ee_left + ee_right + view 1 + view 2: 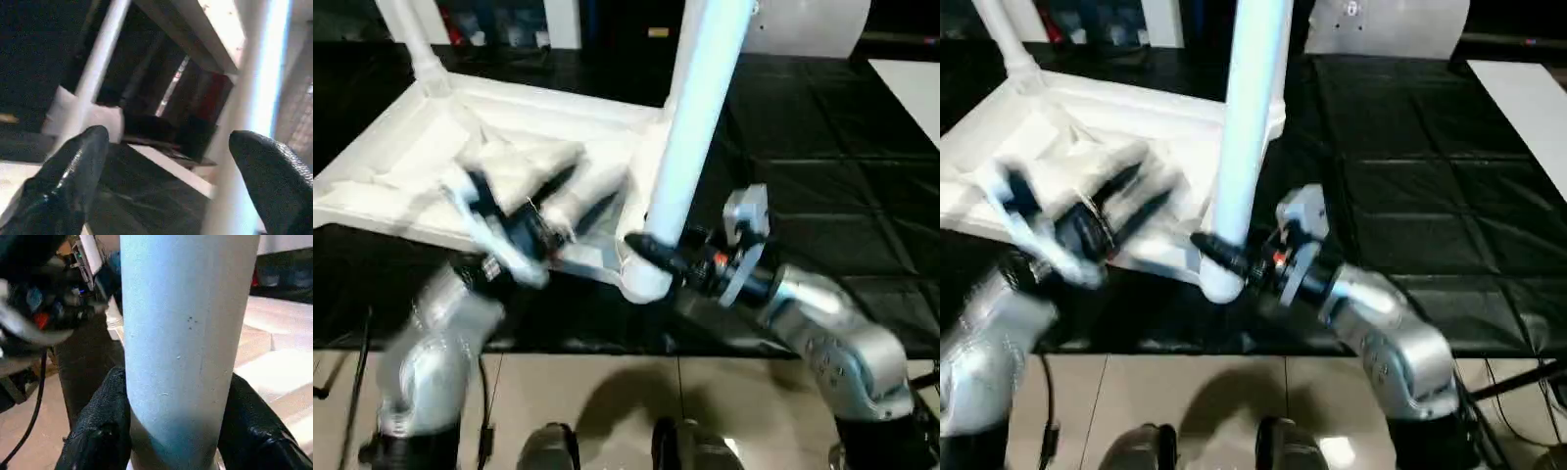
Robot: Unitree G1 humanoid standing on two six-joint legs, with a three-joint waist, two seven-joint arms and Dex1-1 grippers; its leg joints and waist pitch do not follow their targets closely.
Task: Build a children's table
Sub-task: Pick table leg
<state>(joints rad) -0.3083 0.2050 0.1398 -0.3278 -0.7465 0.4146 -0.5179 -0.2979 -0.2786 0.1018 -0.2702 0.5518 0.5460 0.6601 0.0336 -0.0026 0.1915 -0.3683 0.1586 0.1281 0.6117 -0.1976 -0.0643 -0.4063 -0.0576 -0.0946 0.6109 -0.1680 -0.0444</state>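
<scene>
1. Upside down on the black worktop [822, 137], the table top [401, 166] shows its ribbed underside, and one leg [416, 44] already stands in the corner socket at about 11 o'clock.
2. The right tool [656, 257] is clenched on a second leg [690, 137] near its lower end. That leg's long axis runs nearly upright, leaning toward 1 o'clock.
3. The foot of this leg sits at the near corner socket [644, 284], at about 4 o'clock of the top; whether it is fully seated cannot be told.
4. The left tool [563, 196] is released, with its fingers [73, 166] spread and nothing between them.
5. From the left tool the held leg lies toward 3 o'clock, just beside it, so the right arm is the one governing the press into the socket.
</scene>
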